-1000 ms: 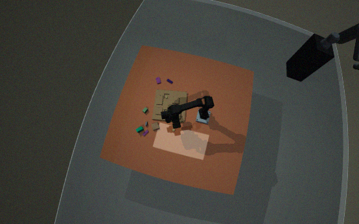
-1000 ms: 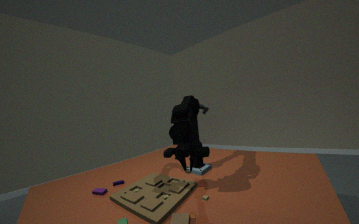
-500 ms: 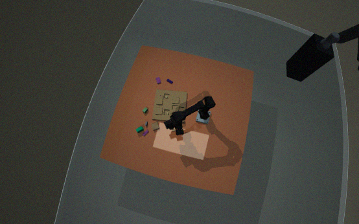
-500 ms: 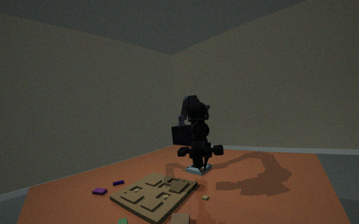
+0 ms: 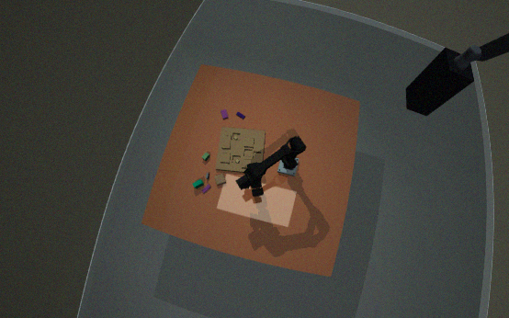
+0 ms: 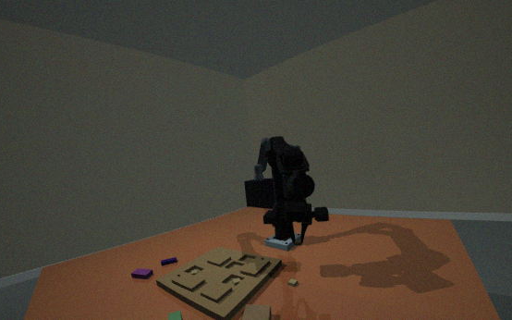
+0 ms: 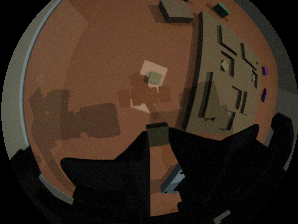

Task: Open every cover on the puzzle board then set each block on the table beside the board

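My gripper (image 6: pixel 298 240) (image 7: pixel 157 133) is above the table beside the puzzle board, shut on a dark olive block (image 7: pixel 158 131); its fingertips are hidden in the top view. The tan puzzle board (image 5: pixel 224 167) (image 6: pixel 210 308) (image 7: pixel 209 47) lies flat, with raised square covers of the same colour standing beside open wells. One small tan block (image 6: pixel 236 280) (image 7: pixel 224 65) sits in one well, and another tan block (image 6: pixel 195 272) (image 7: pixel 254 77) sits in a second. A small khaki block (image 6: pixel 292 282) (image 7: pixel 154 78) lies on the table off the board. Other wells are partly shaded by the arm.
A larger tan block (image 5: pixel 220 179) (image 6: pixel 256 312) (image 7: pixel 176 11) lies near the board's corner. Purple (image 5: pixel 224 114) (image 6: pixel 141 273) and dark blue (image 5: pixel 241 115) (image 6: pixel 168 261) pieces lie past another side. Green (image 5: pixel 206 156), teal (image 5: pixel 197 184), grey (image 5: pixel 208 176) and small purple (image 5: pixel 206 188) pieces lie nearby.
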`<state>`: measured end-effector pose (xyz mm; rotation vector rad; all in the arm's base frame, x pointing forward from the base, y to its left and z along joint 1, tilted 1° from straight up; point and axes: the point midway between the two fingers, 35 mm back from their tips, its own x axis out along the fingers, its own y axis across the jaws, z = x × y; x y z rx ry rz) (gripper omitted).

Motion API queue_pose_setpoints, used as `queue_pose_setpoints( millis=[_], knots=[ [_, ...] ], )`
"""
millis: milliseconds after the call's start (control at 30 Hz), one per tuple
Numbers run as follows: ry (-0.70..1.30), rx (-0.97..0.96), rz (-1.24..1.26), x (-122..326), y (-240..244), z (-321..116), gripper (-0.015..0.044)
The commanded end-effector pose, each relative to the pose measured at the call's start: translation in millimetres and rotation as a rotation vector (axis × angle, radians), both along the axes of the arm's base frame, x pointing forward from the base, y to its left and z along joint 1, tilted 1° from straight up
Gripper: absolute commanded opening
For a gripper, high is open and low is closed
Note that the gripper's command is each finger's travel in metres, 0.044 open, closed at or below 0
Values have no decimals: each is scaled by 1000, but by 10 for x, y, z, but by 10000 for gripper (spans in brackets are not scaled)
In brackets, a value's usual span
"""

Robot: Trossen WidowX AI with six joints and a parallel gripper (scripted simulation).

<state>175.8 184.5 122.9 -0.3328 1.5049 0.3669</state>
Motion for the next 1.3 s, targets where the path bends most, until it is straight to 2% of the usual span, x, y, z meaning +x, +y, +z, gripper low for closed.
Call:
queue_pose_setpoints(
  millis=[0,1267],
  knots=[
    [2,-11,-5,-4,-4,-90,80],
    [2,-11,-5,33,27,-716,80]
  ],
)
